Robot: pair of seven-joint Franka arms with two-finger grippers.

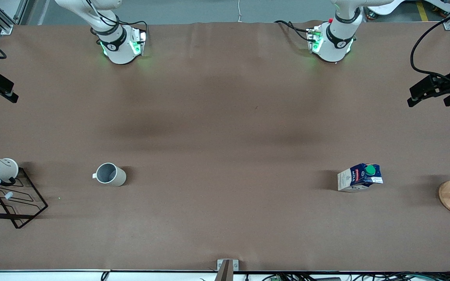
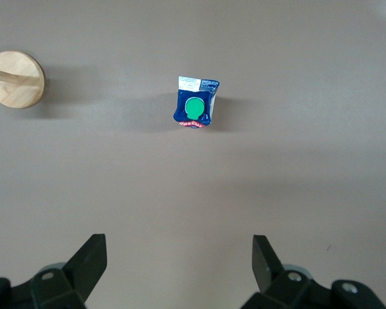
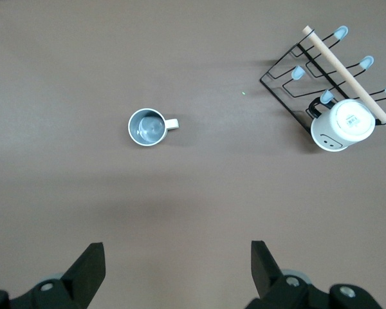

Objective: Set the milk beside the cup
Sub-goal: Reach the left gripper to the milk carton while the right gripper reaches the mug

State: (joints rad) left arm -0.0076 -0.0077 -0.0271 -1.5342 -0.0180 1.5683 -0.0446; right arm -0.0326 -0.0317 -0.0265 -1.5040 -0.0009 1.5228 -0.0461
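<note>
Nothing grasped yet: my left gripper (image 2: 179, 267) is hanging spread wide and empty over the bench (image 1: 225, 117), looking down at the milk carton (image 1: 360, 177) standing toward the left arm's end. My right gripper (image 3: 177, 267) is waiting, also spread, above the cup (image 1: 109, 174), which sits well apart from the carton toward the right arm's end. Next I'm judging a descent to straddle the carton's body, then a carry to just beside the cup.

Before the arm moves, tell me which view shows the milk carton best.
The front view: the milk stands on the table with its labelled side and green cap visible. The left wrist view shows it from above, mostly the cap and top. The right wrist view does not show it.
</note>
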